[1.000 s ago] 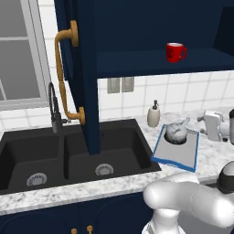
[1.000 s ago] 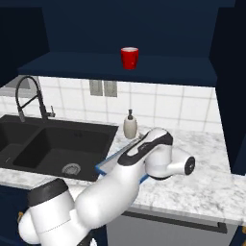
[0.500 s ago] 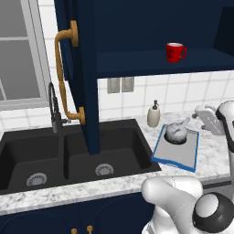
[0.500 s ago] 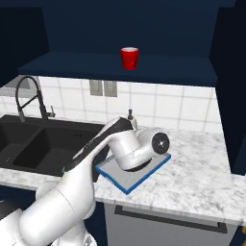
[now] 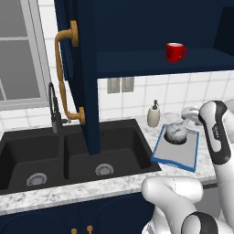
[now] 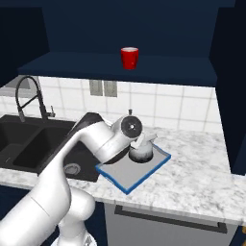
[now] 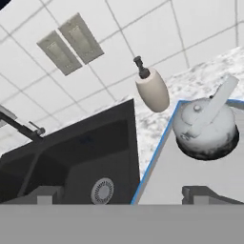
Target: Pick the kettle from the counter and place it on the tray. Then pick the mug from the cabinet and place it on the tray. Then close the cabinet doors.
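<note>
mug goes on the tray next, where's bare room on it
The kettle sits at the tray's far end, toward the wall. The near half, between the kettle and the front blue rim, is bare. It is crowded beside the kettle, where the soap dispenser stands close by.

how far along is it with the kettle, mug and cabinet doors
Done: the kettle sits on the tray, released. In hand: nothing; the gripper is open, raised well clear of the tray and the kettle. Left: the mug stands on the cabinet shelf, and the cabinet doors are open.
</note>
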You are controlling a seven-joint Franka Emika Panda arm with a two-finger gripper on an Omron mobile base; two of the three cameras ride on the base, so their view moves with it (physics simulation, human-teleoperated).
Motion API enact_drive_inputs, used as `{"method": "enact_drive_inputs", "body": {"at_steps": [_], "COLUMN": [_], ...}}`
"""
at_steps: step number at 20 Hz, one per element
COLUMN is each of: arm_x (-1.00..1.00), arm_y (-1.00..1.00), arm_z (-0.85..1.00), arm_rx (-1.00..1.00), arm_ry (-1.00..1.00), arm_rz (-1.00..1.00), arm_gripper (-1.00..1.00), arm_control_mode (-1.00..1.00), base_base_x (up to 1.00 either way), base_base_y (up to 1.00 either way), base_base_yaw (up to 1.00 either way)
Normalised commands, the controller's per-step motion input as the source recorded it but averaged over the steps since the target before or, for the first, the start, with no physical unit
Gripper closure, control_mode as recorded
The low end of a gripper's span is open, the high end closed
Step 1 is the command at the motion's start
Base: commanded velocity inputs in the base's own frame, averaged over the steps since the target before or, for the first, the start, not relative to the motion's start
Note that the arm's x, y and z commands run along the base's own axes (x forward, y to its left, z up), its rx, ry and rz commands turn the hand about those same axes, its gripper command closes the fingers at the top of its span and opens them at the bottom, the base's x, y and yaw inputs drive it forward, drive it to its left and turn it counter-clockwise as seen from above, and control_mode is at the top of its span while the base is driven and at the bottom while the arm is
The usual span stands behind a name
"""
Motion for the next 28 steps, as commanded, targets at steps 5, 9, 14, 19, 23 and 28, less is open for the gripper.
{"method": "enact_drive_inputs", "body": {"at_steps": [5,9,14,19,23,28], "arm_x": [-0.07,0.00,0.01,0.06,0.09,0.24], "arm_y": [0.00,-0.01,0.00,0.00,0.00,-0.10], "arm_z": [0.86,0.90,0.69,0.15,0.43,0.60], "arm_rx": [-0.14,-0.01,-0.02,-0.03,-0.05,-0.09], "arm_ry": [0.02,0.00,0.00,-0.07,-0.02,-0.02], "arm_rz": [0.05,0.01,0.00,0.00,0.00,0.00], "arm_gripper": [-1.00,-1.00,-1.00,-1.00,-1.00,-1.00], "arm_control_mode": [-1.00,-1.00,-1.00,-1.00,-1.00,-1.00], "base_base_x": [0.00,0.00,0.00,0.00,0.00,0.00], "base_base_y": [0.00,0.00,0.00,0.00,0.00,0.00], "base_base_yaw": [0.00,0.00,0.00,0.00,0.00,0.00]}}
